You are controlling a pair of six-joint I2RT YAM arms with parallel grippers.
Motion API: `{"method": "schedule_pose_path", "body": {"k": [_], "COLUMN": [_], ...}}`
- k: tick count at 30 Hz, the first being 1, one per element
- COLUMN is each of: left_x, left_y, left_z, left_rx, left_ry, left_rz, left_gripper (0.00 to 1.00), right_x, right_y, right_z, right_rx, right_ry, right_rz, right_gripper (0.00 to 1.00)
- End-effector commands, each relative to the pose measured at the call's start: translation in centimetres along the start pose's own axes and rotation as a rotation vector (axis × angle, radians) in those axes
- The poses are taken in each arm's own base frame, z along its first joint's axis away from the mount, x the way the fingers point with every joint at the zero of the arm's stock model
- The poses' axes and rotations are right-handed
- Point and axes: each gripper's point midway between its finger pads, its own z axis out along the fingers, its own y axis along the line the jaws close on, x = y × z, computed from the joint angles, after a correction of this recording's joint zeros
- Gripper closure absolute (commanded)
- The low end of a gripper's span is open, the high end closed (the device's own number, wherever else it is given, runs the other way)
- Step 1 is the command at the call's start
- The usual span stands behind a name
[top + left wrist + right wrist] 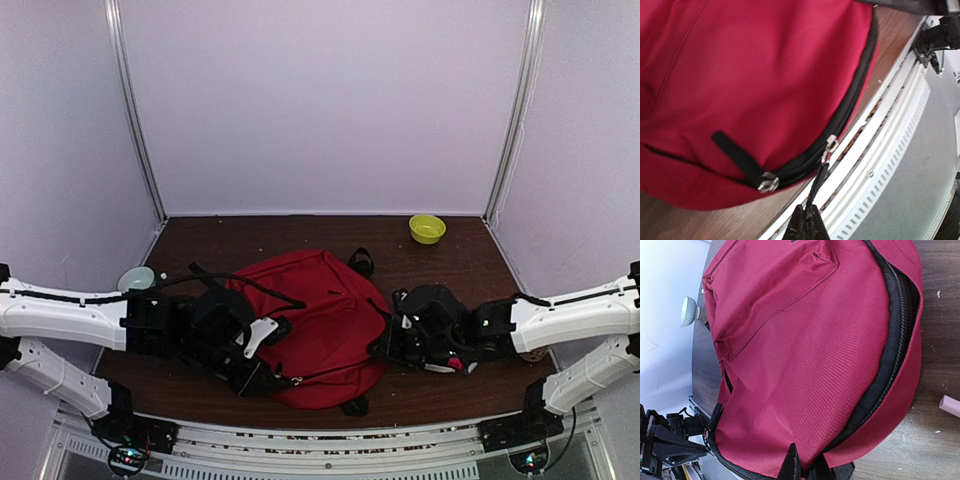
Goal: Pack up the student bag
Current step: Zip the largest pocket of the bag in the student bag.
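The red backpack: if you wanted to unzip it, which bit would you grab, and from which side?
Probably the thin black pull cord hanging from the zipper slider on the student bag. It stands clear of the fabric at the bag's near rim, so narrow fingers can pinch it from the near side, as the left gripper does. The smooth fabric likely offers less purchase.

Left arm (pixel 60 315) and right arm (pixel 580 310): smooth white link shells with a thin black seam line, black joint housings, and black base blocks (pixel 135 430) at 7 and 5 o'clock in the top view, each with a small lit circuit board (pixel 128 458) beside it. Wrist ends are blocky black assemblies; the left one has a white bracket (pixel 262 335) and a thin black cable (pixel 240 283) arcing along its 12 o'clock side. Left gripper (pixel 807 223) and right gripper (pixel 805 467) end in dark tapered wedge fingertips (pixel 797 226), scuffed on the left.
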Motion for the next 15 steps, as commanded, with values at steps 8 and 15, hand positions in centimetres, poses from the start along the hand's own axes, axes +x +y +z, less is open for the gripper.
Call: {"method": "schedule_pose_path", "body": {"k": [8, 15], "left_x": [5.3, 6.7], "left_y": [5.8, 8.9], "left_z": [-1.0, -1.8], "left_rx": [-0.213, -0.331], "left_ry": [0.11, 0.124], "left_rz": [-0.119, -0.208], "left_gripper": [1.0, 1.0], "right_x": [-1.7, -1.2], "right_y": [-2.2, -1.7], "right_z": [-1.2, -1.0], "right_rx": [0.091, 0.071], "right_ry": [-0.074, -0.048], "right_rz": [-0.039, -0.053], "right_gripper": [1.0, 1.0]}}
